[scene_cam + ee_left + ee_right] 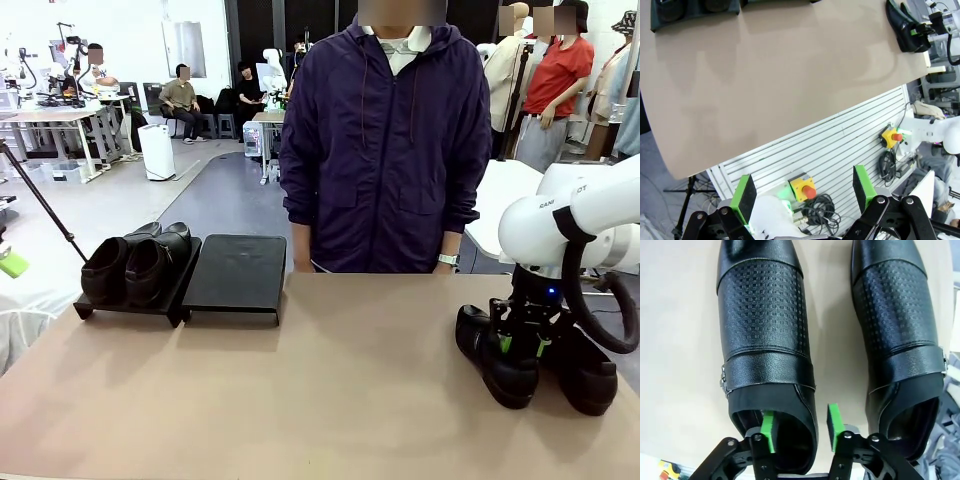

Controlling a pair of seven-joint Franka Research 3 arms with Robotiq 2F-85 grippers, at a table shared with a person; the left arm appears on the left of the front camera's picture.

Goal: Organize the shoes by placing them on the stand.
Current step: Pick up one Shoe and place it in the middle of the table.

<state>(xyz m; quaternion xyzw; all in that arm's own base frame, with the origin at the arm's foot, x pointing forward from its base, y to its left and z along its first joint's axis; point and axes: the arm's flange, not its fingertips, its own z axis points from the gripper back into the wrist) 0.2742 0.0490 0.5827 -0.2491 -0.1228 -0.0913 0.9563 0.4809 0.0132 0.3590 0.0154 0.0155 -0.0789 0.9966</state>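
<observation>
My right pincer (800, 427) sits spread astride the collar wall of one black textured leather shoe (765, 330) on the tan counter (675, 340), well apart from the low black stand (235, 275). My left pincer (804, 192) hangs spread. Pinching that thin wall, I risk the shoe swinging loose.

right arm (570, 215) bent downward, right gripper (523, 345) pointing down, jaws partly apart, left gripper (803, 192) spread wide, holding nothing

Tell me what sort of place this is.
Probably a robotics lab or workshop: a white robot arm works at the table, emergency-stop buttons sit on the slatted panel, and equipment-laden workbenches stand behind the person.
</observation>
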